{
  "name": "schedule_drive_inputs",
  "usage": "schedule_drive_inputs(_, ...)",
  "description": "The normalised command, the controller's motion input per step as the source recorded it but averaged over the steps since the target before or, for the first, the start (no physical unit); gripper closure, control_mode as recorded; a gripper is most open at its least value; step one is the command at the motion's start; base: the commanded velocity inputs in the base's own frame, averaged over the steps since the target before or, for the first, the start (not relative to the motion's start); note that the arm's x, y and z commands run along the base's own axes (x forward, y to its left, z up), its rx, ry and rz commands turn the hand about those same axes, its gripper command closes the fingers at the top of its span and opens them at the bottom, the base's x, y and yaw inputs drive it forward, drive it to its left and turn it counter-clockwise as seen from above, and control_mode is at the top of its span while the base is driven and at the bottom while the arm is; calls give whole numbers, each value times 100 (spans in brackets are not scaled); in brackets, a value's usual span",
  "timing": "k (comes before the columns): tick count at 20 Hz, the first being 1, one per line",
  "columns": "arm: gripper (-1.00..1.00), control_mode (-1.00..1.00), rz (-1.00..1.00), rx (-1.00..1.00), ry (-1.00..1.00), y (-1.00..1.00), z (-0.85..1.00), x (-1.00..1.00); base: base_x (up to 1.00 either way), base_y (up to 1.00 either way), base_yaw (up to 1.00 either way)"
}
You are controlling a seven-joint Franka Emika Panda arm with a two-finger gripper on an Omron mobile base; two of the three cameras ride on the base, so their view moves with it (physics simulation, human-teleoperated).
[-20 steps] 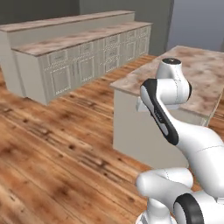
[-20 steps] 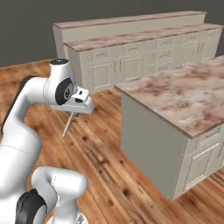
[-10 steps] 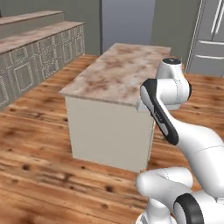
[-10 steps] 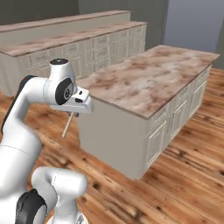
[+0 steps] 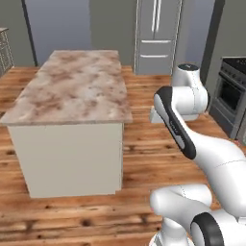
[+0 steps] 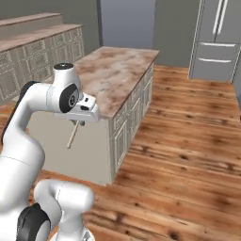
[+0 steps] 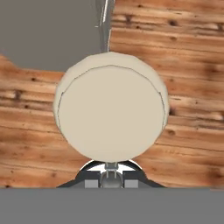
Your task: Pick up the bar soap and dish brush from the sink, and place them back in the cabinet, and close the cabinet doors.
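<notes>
A: What is the gripper [image 6: 76,123] doing?

B: Its jaws are closed on the dish brush [image 7: 111,106], held out over the wooden floor [image 6: 188,141].

A: How does the brush sit?

B: Its thin handle [image 6: 72,135] hangs down below the hand, and the round cream head faces the hand camera. The kitchen island [image 5: 72,91] stands just beside it.
</notes>
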Motion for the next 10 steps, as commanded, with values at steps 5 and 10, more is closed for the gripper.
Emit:
schedule_drive_inputs(5,100,100,0,0,0,0,0,0,33,-4,-57)
schedule_drive_inputs(10,100,100,0,0,0,0,0,0,34,0,-54)
